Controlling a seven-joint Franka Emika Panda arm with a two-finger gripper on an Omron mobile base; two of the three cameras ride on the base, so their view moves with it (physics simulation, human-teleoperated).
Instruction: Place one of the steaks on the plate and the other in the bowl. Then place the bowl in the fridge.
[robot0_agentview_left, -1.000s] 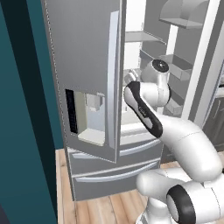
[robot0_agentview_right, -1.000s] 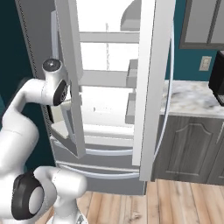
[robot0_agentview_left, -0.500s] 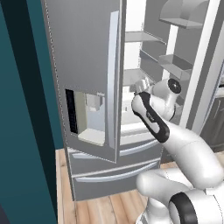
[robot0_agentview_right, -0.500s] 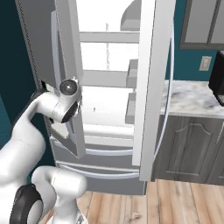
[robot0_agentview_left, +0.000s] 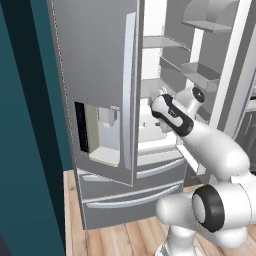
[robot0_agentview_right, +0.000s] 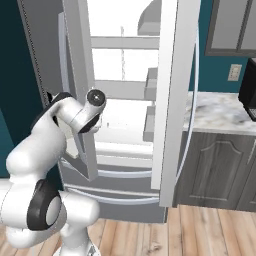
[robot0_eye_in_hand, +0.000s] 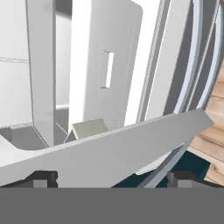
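While the fridge (robot0_agentview_left: 100, 100) stands with both upper doors swung wide, its white inside shows bare shelves (robot0_agentview_right: 125, 90) in the right base view, and nothing that I can make out rests on them. The left door (robot0_agentview_left: 95, 85) carries the water dispenser (robot0_agentview_left: 102, 132) on its grey face, and below it sit the two lower drawers (robot0_agentview_left: 125, 192), both shut. The right door (robot0_agentview_right: 172, 100) shows its white inner side, with door bins (robot0_agentview_right: 150, 85) set one above another; whether anything lies in them cannot be told. In the left base view more grey bins (robot0_agentview_left: 200, 72) line the inside of that door.

The white arm (robot0_agentview_left: 200, 140) reaches forward at about the height of the lowest shelf, between the two open doors. The claw (robot0_eye_in_hand: 109, 177) appears in the hand view as two dark tips (robot0_eye_in_hand: 41, 177) far apart at the bottom edge, jaws spread wide with nothing between them. Just ahead of them a broad grey edge runs slantwise across that view, likely part of the fridge, with white panels and the curved drawer handles behind it.

The floor (robot0_agentview_right: 200, 230) is pale wood planks. Right of the fridge stands a grey wood cabinet (robot0_agentview_right: 220, 170) under a marbled table (robot0_agentview_right: 220, 112), with a dark appliance (robot0_agentview_right: 248, 90) at the picture's edge. The wall (robot0_agentview_left: 30, 125) is deep teal, and a grey wall cabinet (robot0_agentview_right: 235, 27) hangs above a socket (robot0_agentview_right: 234, 72).
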